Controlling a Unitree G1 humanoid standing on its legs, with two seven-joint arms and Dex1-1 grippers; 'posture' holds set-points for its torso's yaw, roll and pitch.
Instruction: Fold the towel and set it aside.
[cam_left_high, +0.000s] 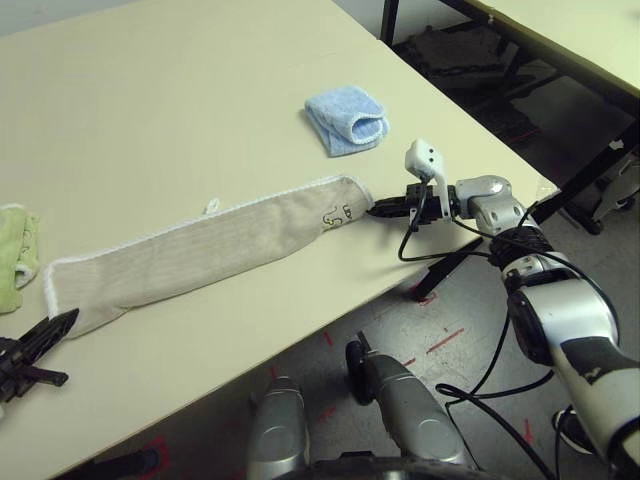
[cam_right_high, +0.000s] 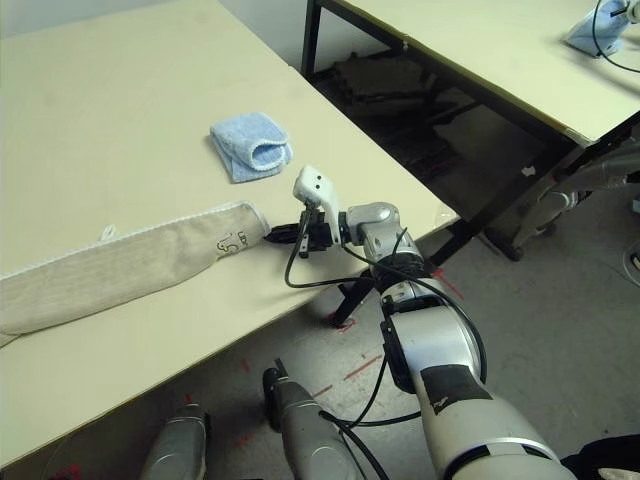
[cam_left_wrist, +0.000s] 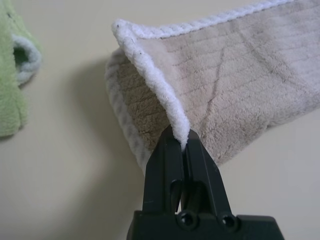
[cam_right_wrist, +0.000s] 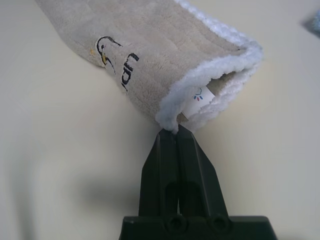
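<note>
Gripping both short ends of the towel, laying down the lengthwise fold.

Lying lengthwise across the cream table (cam_left_high: 180, 90), the long beige terry towel with white scalloped edging (cam_left_high: 200, 255) is already sitting as a narrow folded strip, so the step in hand is judged to be finishing the lengthwise fold. A small light-blue folded towel (cam_left_high: 346, 119) is resting well apart beyond it, and a small lime-green towel (cam_left_high: 14, 256) is lying just beside its left end. The right gripper (cam_right_wrist: 170, 131) is pinching the white edging at the end bearing the embroidered animal logo (cam_right_wrist: 114, 57), jaws fully closed on the cloth. The left gripper (cam_left_wrist: 180, 142) is likewise clamping the edging at the opposite end. The next move is calling for opening the right gripper and letting go of the logo end, keeping the strip flat on the table.
</note>
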